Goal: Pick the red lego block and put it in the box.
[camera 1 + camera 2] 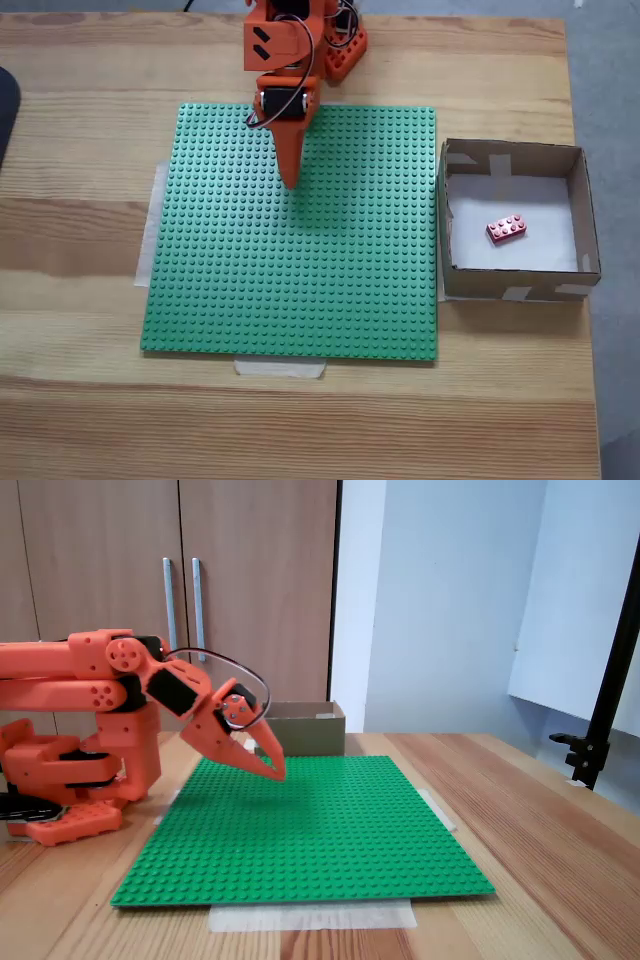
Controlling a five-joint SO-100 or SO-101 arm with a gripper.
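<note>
Green baseplate [300, 270] lies taped to the wooden tabletop [300, 430]; above its far part, well apart from the box, the gripper [291, 180] hangs folded back with its jaws together and nothing between them. Beside the baseplate's right edge in the top-down fixed view, the box [585, 215] holds the red lego block [507, 229], studs up on the white bottom. Judgement: placement done; the step in hand is parking the arm, best kept over the baseplate and away from the box.

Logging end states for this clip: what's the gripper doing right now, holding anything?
Gripper: jaws shut and holding nothing, poised over the green baseplate. The red lego block lies inside the box.
</note>
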